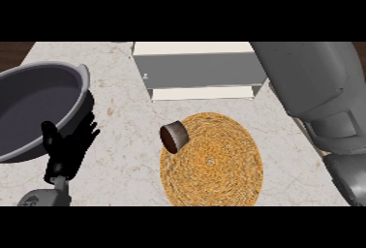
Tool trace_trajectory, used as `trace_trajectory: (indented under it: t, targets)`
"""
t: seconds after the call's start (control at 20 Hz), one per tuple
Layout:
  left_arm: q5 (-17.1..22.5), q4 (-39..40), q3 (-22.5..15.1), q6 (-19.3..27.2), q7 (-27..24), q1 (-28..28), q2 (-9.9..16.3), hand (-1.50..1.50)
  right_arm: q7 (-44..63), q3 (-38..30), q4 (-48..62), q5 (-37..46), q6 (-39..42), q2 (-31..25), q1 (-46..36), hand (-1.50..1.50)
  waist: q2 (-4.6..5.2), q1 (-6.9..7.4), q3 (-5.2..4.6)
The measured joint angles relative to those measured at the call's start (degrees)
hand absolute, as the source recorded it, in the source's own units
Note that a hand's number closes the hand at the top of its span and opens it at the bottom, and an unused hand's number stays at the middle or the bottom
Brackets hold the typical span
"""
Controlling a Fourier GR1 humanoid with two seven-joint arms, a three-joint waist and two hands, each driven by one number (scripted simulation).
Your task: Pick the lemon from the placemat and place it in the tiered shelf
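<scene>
left hand open, left of placemat | lemon unseen | right hand hidden, state untold | tiered shelf beyond placemat, perhaps nearer right arm

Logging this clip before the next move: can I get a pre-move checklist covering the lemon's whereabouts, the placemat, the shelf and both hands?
1. Lemon in sight: not ok. None shows on the placemat; only a small brown cup lies tipped at its left edge.
2. Tiered shelf in view, beyond the placemat: ok.
3. Left hand open and out of the way, lower left beside the grey bowl: ok.
4. Right hand's state: cannot tell; only the right forearm shows.
5. Lemon already held or placed: cannot tell.
</scene>
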Motion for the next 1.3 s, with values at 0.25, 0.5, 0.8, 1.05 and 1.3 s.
trace_trajectory:
  t: [0.25, 0.5, 0.8, 1.05, 1.3]
  targets:
    - [0.12, -0.74, 0.33, -0.51, 0.93, 0.13, 0.0, 0.0, -5.18, -1.37, 4.41, 0.12, -2.24, 0.63, -0.38, 1.5, 0.06, 0.1, -0.05]
    - [-0.36, 0.07, 0.81, -0.97, -0.14, 0.12, -0.16, 0.0, -7.08, -2.06, 7.86, 0.85, -2.02, 0.37, -2.56, 1.5, 0.01, 0.06, 0.01]
    - [-0.29, 0.09, 1.42, -1.31, 0.66, -0.15, 0.07, 0.0, -5.92, -5.11, 8.91, -0.07, -7.02, 1.49, -2.57, -1.5, 0.02, -0.07, -0.01]
    - [-0.76, -0.44, 1.37, -0.96, 0.98, 0.12, -0.24, 0.0, -5.88, -10.05, 7.39, -3.81, -11.26, 1.3, -2.07, -1.5, -0.05, -0.21, -0.02]
    - [-0.95, -0.29, 1.43, -1.1, 1.21, 0.03, -0.49, 0.0, -7.35, -14.98, 5.35, -8.57, -15.09, 2.11, -1.71, -1.5, -0.06, -0.28, 0.02]
